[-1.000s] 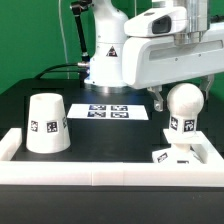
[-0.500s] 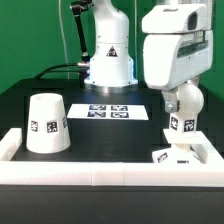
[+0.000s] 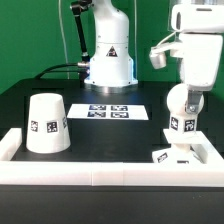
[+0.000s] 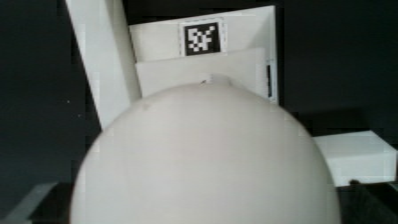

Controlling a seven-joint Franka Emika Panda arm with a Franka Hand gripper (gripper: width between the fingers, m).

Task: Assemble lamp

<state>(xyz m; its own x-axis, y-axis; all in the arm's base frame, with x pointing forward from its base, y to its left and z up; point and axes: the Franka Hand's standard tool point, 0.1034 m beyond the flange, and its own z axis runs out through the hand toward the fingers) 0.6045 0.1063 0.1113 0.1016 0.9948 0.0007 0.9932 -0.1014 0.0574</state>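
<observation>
Lamp in three white plastic parts, none joined into one finished piece. Shade (image 3: 46, 123): largest part, tapered cup shape, standing mouth-down on the black table (image 3: 110, 135) at the exterior view's left, well apart from the arm; smooth matte wall, square black-and-white tags low on its side. Bulb (image 3: 181, 110): round head on a tagged neck, upright at the exterior view's right, directly beneath the gripper (image 3: 190, 97); smooth, egg-like dome filling most of the wrist view (image 4: 205, 160). Base (image 3: 178, 155): flat, square-edged, tagged, lying under the bulb's neck just inside the white rail (image 3: 110, 178). Gripper set right at the bulb's head; contact not confirmed. Fingers spread open, one visible beside the bulb's head in the exterior view. Marker board (image 3: 110, 111): thin, flat, white, printed with tags, lying between shade and bulb, towards the robot's pedestal.
</observation>
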